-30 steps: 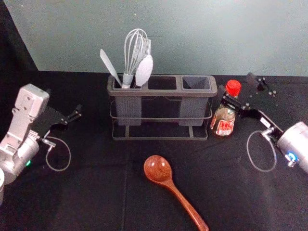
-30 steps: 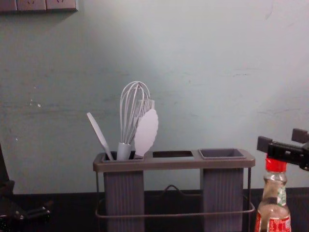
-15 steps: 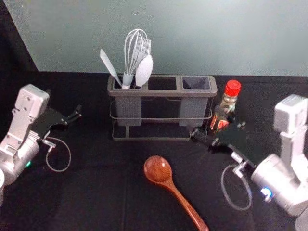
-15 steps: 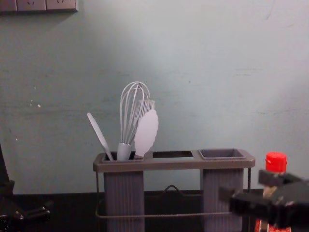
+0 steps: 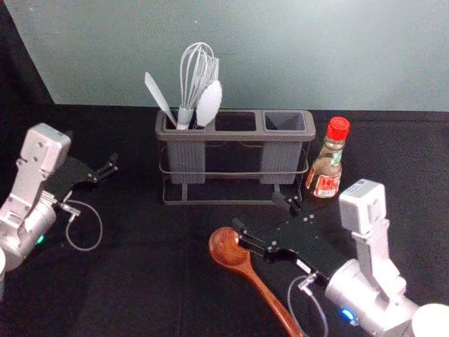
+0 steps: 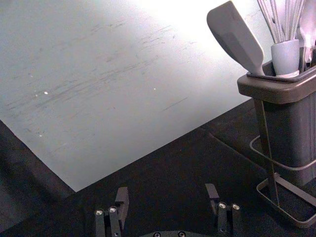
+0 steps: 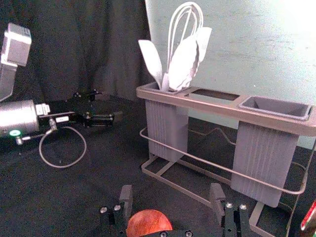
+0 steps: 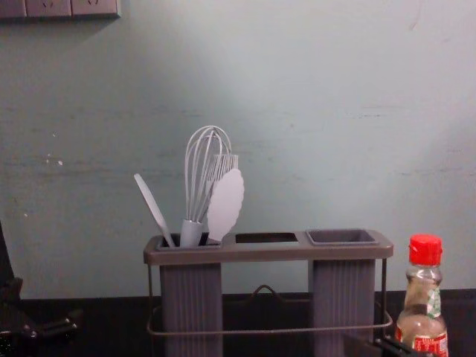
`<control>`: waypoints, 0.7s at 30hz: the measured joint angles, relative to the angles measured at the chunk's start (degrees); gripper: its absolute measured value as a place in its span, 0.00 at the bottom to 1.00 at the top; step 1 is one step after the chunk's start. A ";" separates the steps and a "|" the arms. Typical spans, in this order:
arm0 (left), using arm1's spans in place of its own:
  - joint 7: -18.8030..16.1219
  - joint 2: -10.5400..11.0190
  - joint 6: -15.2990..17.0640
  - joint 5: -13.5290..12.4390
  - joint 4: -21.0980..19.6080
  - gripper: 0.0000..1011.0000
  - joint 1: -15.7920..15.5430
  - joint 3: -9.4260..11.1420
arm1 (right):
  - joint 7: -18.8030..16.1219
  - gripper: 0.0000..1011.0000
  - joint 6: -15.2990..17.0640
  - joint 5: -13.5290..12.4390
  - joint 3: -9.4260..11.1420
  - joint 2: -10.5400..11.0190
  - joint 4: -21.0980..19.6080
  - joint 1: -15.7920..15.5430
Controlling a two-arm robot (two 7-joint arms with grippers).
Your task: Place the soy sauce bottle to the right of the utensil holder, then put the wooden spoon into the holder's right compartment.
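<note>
Right end effector (image 5: 259,213), fingers apart, has the wooden spoon (image 5: 226,249) just beside it, left arm (image 5: 25,193) at far left.

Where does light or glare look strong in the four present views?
Left wrist view: glare whitens the upper grey-green wall. Right wrist view: the pale kitchen utensils look nearly washed out. Chest view: softer light on this wall. Head view: a small blue lamp glows on the silver right arm.

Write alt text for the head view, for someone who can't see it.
The robot's right end effector, open, is at the bowl end of a wooden spoon lying before a utensil holder. White utensils stand in its left compartment, a soy sauce bottle to its right. The left end effector hangs at left.
</note>
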State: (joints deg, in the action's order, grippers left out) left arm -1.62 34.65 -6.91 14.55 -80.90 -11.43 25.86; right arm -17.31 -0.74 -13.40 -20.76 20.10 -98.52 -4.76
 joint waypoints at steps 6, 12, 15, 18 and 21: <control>0.00 0.00 0.00 0.00 0.00 1.00 0.00 0.00 | 0.56 0.99 -0.69 1.61 -0.14 -0.90 0.69 -0.24; 0.00 0.00 0.00 0.00 0.00 1.00 0.00 0.00 | 0.54 0.99 -0.67 1.51 -0.12 -0.79 0.64 -0.21; 0.00 0.00 0.00 0.00 0.00 1.00 0.00 0.00 | 0.53 0.99 -0.64 1.44 -0.10 -0.75 0.61 -0.20; 0.00 0.00 0.00 0.00 0.00 1.00 0.00 0.00 | 0.53 0.99 -0.61 1.32 -0.09 -0.72 0.59 -0.18; 0.00 0.00 0.00 0.00 0.00 1.00 0.00 0.00 | 0.53 0.99 -0.59 1.28 -0.07 -0.70 0.58 -0.17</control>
State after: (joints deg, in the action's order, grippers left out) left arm -1.62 34.65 -6.91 14.55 -80.90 -11.43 25.86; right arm -16.78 -1.33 -12.12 -20.83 19.40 -97.94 -4.93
